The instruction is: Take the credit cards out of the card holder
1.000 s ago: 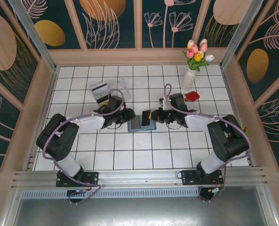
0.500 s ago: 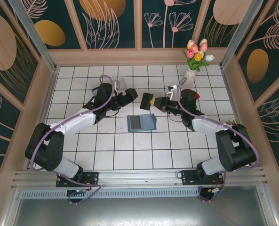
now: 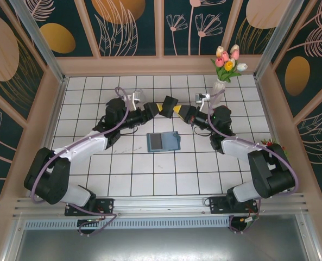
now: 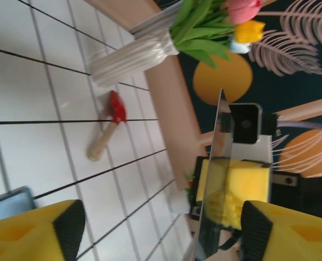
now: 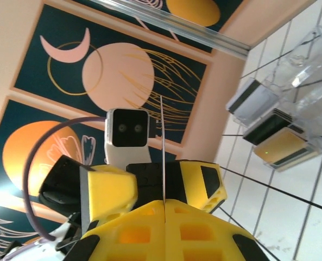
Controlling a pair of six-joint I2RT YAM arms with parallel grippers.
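Beyond the card holder, arms meeting mid-air, right jaws pinching a card, left jaws open astride it.

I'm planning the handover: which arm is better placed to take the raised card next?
Probably left: the left gripper, open, faces the card, which the right gripper pinches in mid-air; the other cards lie beyond the left gripper.
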